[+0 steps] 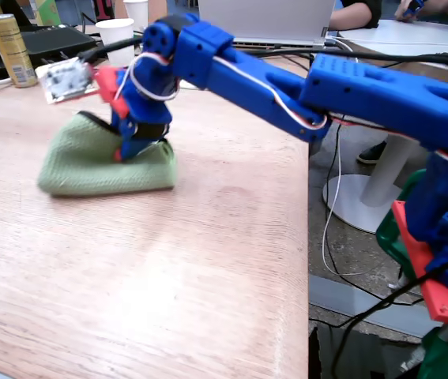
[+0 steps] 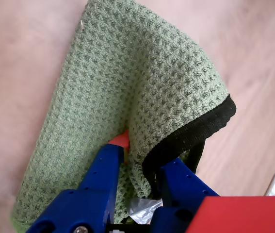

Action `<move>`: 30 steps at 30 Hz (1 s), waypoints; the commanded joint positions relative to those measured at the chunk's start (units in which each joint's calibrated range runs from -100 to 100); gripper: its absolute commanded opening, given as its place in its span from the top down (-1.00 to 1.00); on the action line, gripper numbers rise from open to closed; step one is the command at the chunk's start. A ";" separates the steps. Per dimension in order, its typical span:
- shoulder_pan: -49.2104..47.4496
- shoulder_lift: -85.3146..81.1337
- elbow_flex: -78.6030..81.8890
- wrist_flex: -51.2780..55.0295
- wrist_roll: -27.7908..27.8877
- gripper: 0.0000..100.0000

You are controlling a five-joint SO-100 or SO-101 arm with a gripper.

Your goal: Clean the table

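Note:
A green waffle-knit cloth [image 1: 81, 167] with a black hem lies bunched on the light-brown wood-grain table [image 1: 208, 268] at the left of the fixed view. My blue gripper [image 1: 133, 150] presses down onto the cloth's right end. In the wrist view the gripper [image 2: 144, 158] is shut on a raised fold of the cloth [image 2: 127, 73]. The red-tipped finger [image 2: 119, 141] is on one side of the fold and the blue finger [image 2: 176, 174] on the other, by the black hem. The bare table [image 2: 21, 58] shows around the cloth.
Behind the cloth lie a yellow can [image 1: 10, 49], two white paper cups [image 1: 115, 35] and a laptop [image 1: 267, 20]. The table's straight edge [image 1: 309, 260] runs down the right, with cables and a white pedestal base [image 1: 366, 201] beyond it.

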 commanded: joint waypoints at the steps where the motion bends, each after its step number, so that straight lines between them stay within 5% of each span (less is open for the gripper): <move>1: 9.26 -0.26 -1.17 -0.65 0.24 1.00; 12: 41.58 2.49 -1.17 -0.90 0.29 1.00; 23: 43.95 -0.34 -1.17 0.42 -0.63 1.00; 30: 43.44 -22.04 7.98 0.91 -11.97 1.00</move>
